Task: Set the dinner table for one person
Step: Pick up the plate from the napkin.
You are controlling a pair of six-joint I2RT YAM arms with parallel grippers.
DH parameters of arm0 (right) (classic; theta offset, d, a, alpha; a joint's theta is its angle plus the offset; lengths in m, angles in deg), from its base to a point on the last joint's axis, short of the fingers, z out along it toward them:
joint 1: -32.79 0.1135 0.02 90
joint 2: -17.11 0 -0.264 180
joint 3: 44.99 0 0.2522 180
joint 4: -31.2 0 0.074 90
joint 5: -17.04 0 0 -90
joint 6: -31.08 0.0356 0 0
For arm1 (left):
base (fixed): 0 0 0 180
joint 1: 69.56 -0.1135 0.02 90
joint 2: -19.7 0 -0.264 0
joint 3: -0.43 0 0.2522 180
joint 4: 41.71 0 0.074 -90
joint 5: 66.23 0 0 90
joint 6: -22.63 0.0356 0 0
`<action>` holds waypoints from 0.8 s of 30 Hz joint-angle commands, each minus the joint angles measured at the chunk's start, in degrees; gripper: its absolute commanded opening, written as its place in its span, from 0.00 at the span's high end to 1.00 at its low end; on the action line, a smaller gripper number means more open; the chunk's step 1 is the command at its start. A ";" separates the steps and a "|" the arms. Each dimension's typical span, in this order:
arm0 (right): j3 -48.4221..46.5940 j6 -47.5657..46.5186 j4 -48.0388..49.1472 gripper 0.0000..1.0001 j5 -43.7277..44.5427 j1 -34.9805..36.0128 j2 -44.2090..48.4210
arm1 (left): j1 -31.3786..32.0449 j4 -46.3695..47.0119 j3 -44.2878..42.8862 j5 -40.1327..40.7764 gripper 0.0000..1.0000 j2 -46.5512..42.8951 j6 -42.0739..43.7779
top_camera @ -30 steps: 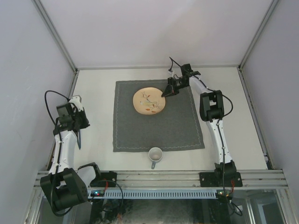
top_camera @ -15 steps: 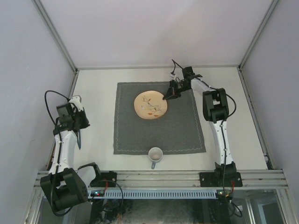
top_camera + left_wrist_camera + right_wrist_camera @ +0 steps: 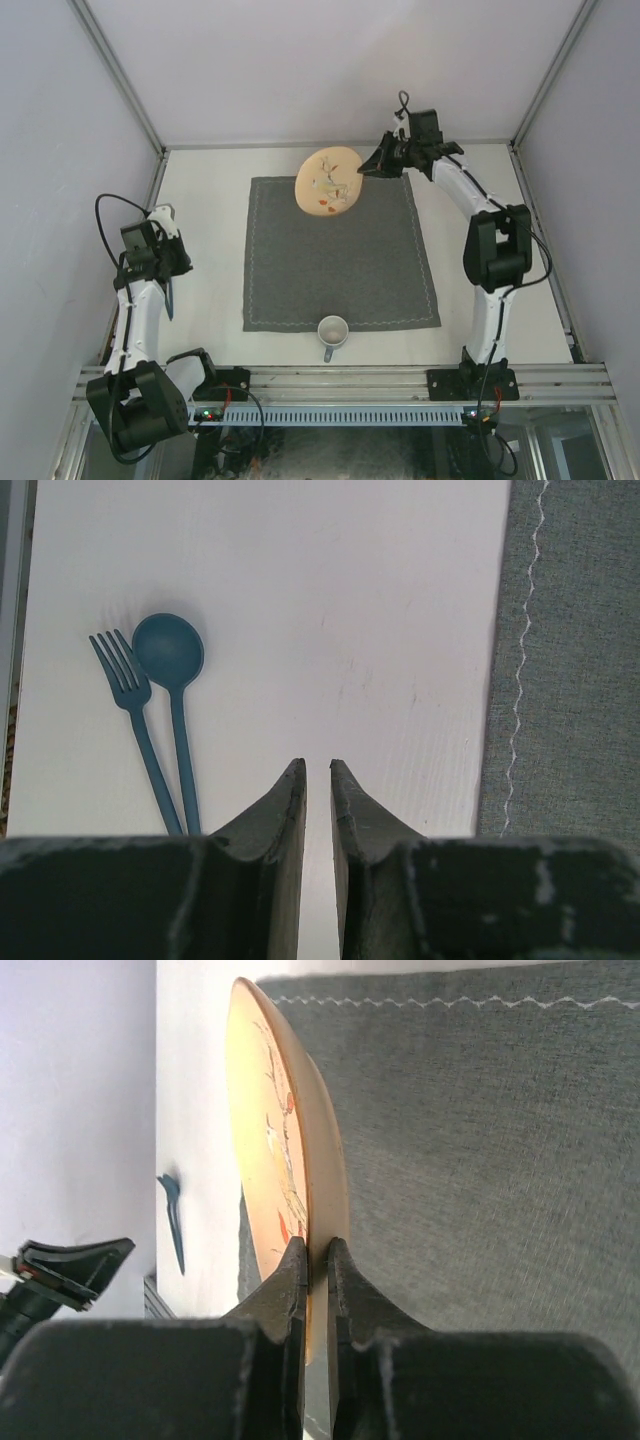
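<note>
The cream plate (image 3: 328, 181) with a painted bird hangs tilted above the far edge of the grey cloth (image 3: 340, 260). My right gripper (image 3: 368, 167) is shut on its right rim. In the right wrist view the plate (image 3: 285, 1150) stands on edge, its rim pinched between the fingers of that gripper (image 3: 317, 1252). My left gripper (image 3: 318, 767) hovers over the bare dinner table (image 3: 330, 600) with a narrow gap and nothing between its jaws. A blue fork (image 3: 128, 685) and a blue spoon (image 3: 169, 650) lie side by side to its left. A white mug (image 3: 332, 330) stands at the cloth's near edge.
The cloth's stitched left edge (image 3: 520, 660) runs along the right of the left wrist view. Metal rails (image 3: 340, 378) border the table's near side, and light walls (image 3: 60, 130) close in the left, right and back. My left arm (image 3: 150, 255) sits by the left rail.
My right gripper has shut on the plate's rim, lifted it off the cloth and carried it toward the far edge, tilting it. The left arm has not moved.
</note>
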 commanded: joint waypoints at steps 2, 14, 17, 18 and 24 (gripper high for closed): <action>4.34 6.73 3.05 1.00 7.08 1.85 11.54 | -0.72 1.53 -0.24 -1.50 0.81 -2.19 1.15; 21.43 6.93 -0.21 1.00 27.13 -8.62 28.37 | -0.69 1.24 -3.01 -4.38 0.80 -0.28 2.53; 24.25 7.27 -2.19 1.00 27.00 -14.00 31.04 | -0.66 1.58 -4.27 -6.10 0.80 1.70 2.65; 25.51 7.65 -2.31 1.00 26.72 -15.92 31.97 | -0.70 1.70 -4.58 -6.96 0.80 2.43 2.64; 31.50 9.04 -0.70 1.00 24.54 -26.48 36.44 | -0.70 4.18 -4.33 -8.09 0.80 1.90 2.78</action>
